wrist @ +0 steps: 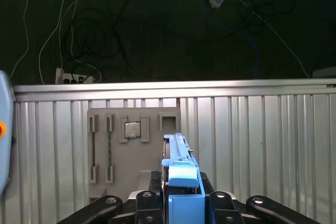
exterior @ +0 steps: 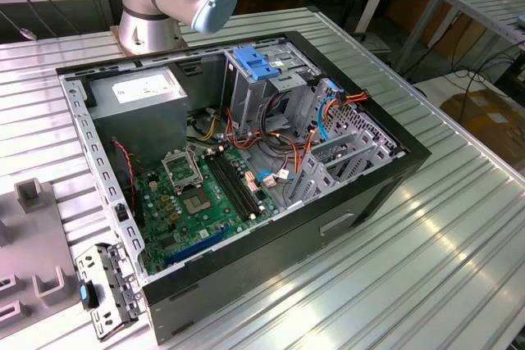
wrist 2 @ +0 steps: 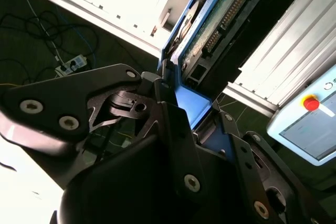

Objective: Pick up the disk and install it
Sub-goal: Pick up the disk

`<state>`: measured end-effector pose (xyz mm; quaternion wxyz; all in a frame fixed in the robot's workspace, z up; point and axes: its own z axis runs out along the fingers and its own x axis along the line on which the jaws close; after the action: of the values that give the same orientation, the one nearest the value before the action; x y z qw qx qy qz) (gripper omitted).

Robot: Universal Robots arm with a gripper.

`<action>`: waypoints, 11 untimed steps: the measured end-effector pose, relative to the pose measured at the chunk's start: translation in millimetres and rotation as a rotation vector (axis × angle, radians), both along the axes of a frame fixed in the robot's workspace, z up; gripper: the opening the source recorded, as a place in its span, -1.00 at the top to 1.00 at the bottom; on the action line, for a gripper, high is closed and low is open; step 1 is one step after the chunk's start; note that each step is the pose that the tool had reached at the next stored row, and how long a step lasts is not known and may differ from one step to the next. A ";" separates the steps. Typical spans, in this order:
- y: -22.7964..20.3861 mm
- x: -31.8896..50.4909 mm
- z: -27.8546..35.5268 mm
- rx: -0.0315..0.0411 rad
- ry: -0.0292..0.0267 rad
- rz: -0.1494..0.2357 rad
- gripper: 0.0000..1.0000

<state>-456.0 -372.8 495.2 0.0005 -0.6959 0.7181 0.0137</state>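
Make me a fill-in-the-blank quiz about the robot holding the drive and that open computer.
1. The disk held in the hand has a ____ plastic frame.
2. The green motherboard lies ____ the open computer case.
3. The push button in the second wrist view is ____.
Missing words: blue; inside; red.

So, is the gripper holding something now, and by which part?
Yes: the gripper holds the disk, clamped on one end of its blue plastic frame.
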 end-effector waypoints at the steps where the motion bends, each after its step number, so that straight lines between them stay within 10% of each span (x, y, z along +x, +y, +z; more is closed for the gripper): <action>1: 0.0 1.4 0.1 0.0000 0.0001 0.000 0.26; 11: 0.0 13.6 0.0 -0.0001 0.0001 0.000 0.26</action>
<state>-442.4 -372.8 495.3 0.0004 -0.6958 0.7181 0.0137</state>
